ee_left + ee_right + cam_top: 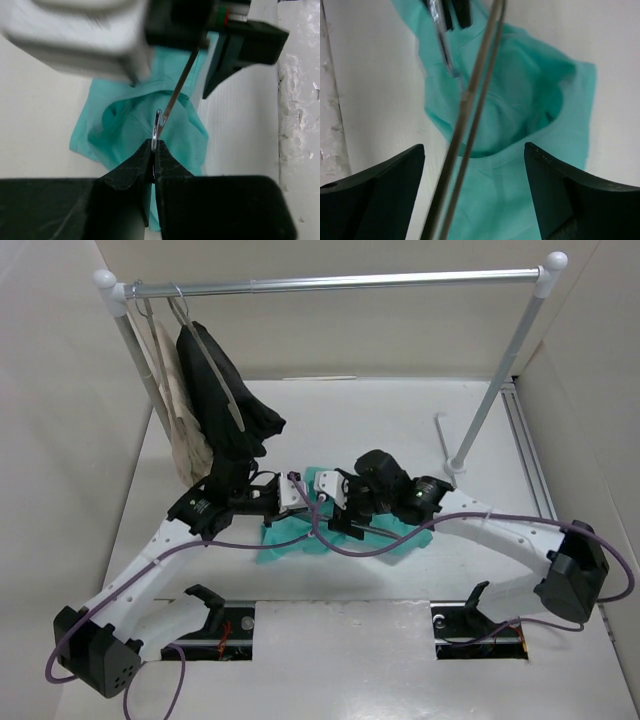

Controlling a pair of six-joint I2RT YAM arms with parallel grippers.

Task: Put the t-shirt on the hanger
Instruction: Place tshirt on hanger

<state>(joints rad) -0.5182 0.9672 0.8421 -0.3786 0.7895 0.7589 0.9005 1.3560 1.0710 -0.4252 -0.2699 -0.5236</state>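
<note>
The teal-green t-shirt [288,536] lies crumpled on the white table between both grippers, its neck opening facing up in the left wrist view [125,120] and the right wrist view [520,100]. My left gripper [154,145] is shut on the thin wire hook [157,125] of the grey-silver hanger [177,90] and holds it just above the shirt. My right gripper [474,150] is open over the neck opening. The hanger's slim arms [470,110] run between its fingers without touching them. In the top view the two grippers, left [300,498] and right [335,502], nearly meet.
A silver clothes rail [330,282] spans the back. A beige garment [180,410] and a black garment [225,390] hang on hangers at its left end, close behind my left arm. The rail's right post foot [455,468] stands behind my right arm.
</note>
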